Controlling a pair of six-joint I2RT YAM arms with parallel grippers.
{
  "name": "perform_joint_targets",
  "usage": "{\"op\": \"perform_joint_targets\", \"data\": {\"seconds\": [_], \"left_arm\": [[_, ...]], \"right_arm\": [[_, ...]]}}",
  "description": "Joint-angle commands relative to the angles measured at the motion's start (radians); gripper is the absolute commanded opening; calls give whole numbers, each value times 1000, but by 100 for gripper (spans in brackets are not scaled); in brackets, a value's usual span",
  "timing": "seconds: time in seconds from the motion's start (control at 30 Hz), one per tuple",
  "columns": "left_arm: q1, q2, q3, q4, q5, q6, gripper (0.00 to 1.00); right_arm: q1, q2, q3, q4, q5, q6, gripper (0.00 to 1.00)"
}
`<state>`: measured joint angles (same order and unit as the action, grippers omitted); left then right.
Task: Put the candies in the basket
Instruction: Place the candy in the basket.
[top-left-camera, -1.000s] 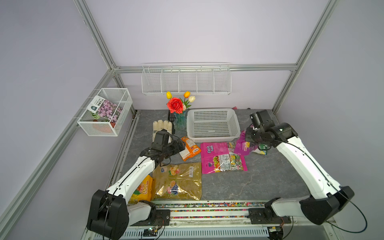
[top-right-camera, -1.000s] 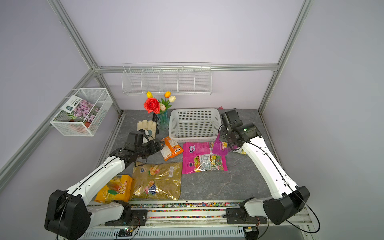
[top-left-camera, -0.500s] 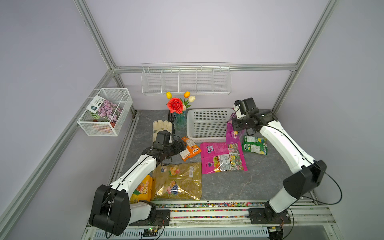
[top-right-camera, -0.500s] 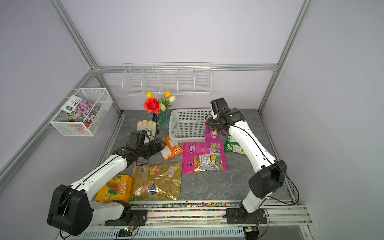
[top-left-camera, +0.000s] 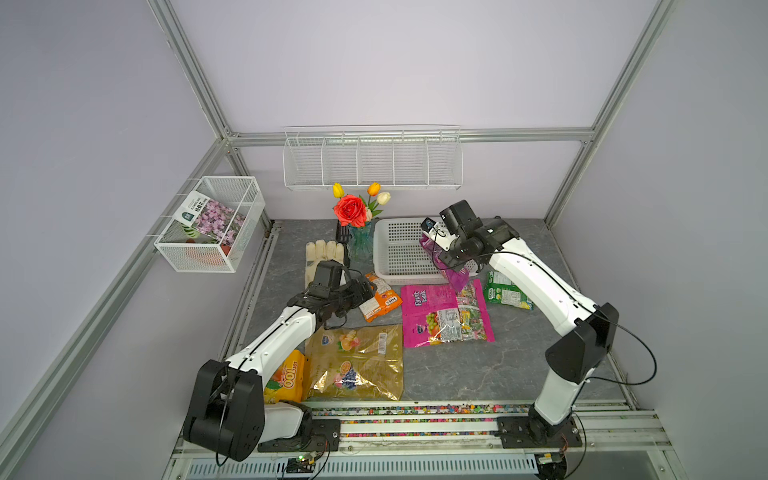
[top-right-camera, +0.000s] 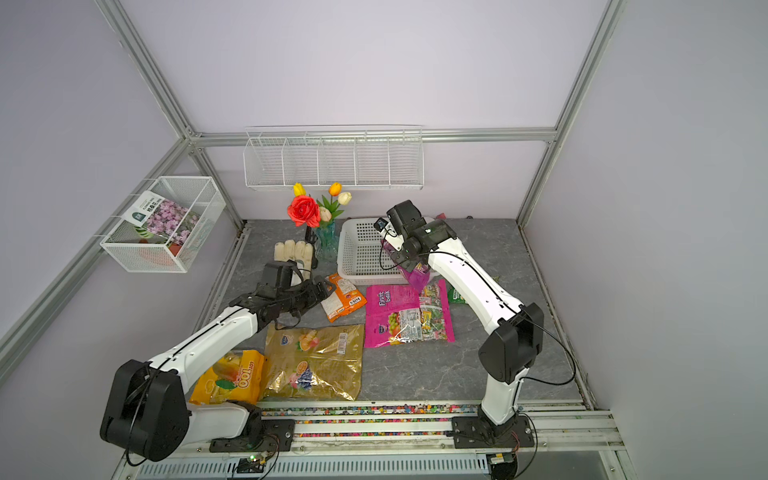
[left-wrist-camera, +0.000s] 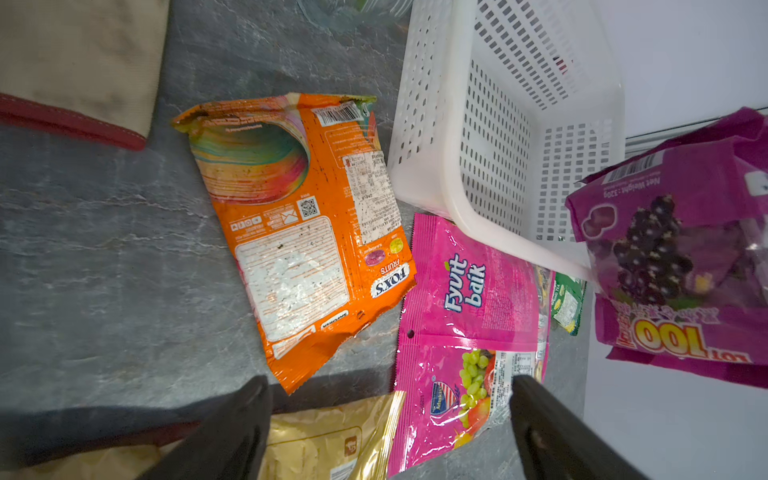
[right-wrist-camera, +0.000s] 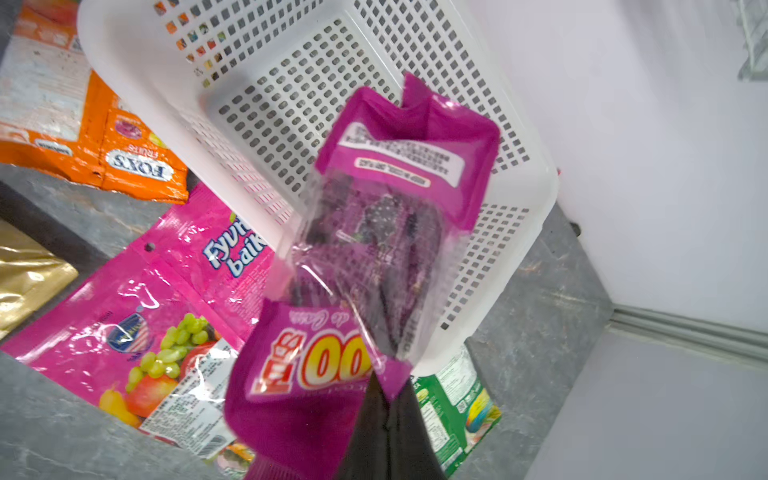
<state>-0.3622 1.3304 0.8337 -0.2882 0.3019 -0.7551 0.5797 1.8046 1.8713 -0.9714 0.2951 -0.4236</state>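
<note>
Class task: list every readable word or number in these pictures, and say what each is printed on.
"FOX'S FRUITS": orange bag.
"Fyvit baik", roughly: magenta bag.
"LOT 100", "Net Weight : 320g": purple bag.
"LOT 100": yellow-orange bag.
Green bag, seed packet, all fine print: too small to read.

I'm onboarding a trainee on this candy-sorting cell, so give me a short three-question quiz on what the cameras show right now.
1. True or false: the left gripper is shut on a bag.
2. The right gripper is: A) open and empty; B) shut on the purple bag; C) out of view.
3. How many bags lie inside the white basket?
Key: 1 false, its jaws stand open and empty; 2 B; 3 none.
</note>
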Motion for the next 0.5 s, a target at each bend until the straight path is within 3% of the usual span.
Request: {"op": "perform_joint_targets", "data": {"seconds": [0.0, 0.1, 0.17, 0.47], "left_arm": [[-3, 15, 36, 7, 24, 2, 92], [-3, 18, 36, 5, 28, 0, 92], [-4, 18, 33, 6, 27, 1, 92], [-4, 29, 22, 22, 39, -1, 92]], "right_arm": [[12, 26, 23, 130, 160, -196, 0], [32, 48, 5, 186, 215, -324, 0], [42, 27, -51, 266, 176, -417, 0], [52, 23, -325, 1023, 209, -775, 0]]}}
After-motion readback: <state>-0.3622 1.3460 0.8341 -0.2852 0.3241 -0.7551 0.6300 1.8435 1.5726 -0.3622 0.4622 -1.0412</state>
